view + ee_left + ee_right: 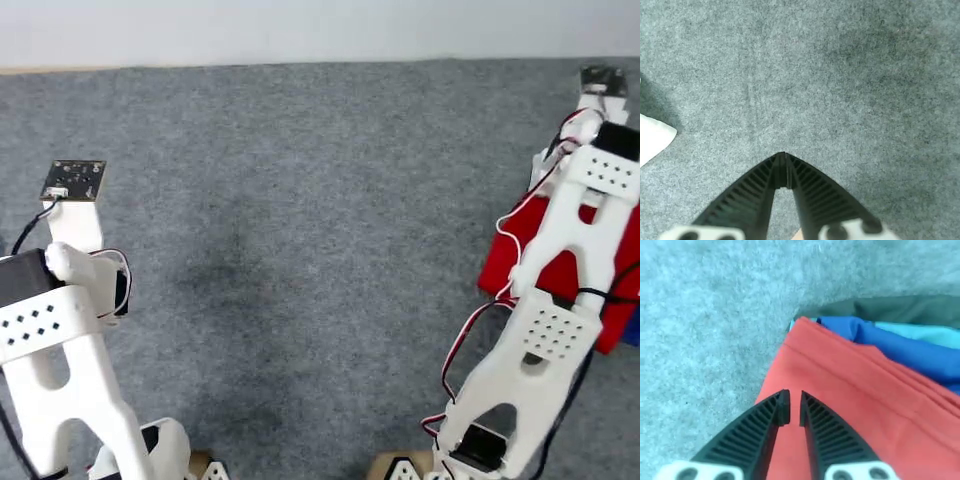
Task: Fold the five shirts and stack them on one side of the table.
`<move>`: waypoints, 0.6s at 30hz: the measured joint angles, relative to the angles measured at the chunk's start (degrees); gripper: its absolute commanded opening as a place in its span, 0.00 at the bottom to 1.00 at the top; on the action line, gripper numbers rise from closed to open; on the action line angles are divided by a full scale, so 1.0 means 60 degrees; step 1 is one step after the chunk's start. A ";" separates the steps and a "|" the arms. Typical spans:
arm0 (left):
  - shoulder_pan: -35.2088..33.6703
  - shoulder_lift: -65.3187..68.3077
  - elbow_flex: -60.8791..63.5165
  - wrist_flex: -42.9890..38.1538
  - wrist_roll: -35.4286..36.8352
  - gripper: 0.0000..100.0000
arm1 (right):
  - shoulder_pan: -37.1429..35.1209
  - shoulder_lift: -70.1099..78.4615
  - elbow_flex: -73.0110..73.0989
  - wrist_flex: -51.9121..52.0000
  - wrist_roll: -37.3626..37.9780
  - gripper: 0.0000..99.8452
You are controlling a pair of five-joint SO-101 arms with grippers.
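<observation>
The folded red cotton shirt [850, 390] tops a stack over a blue shirt [900, 347], likely the chosen stacking side of the grey felt table [300, 200]. The right gripper [790, 407] hovers just above the red shirt, fingers barely parted and empty. The left gripper [785, 161], fingers clenched on nothing, waits well apart from the red shirt.

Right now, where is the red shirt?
In the high view the red shirt lies at the right edge of the table, under the right arm. It sits on top of a blue shirt.
</observation>
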 measured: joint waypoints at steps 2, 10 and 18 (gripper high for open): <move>0.0000 0.0000 0.0000 0.0000 0.0000 0.00 | 0.0029 0.0498 -0.0059 -0.0366 0.0000 0.05; 0.0000 0.0000 0.0000 0.0000 0.0000 0.00 | 0.0190 0.1260 -0.1114 0.0220 0.0000 0.05; 0.0000 0.0000 -0.0586 0.0000 0.0000 0.00 | -0.0352 0.0835 -0.3590 0.2227 0.0015 0.05</move>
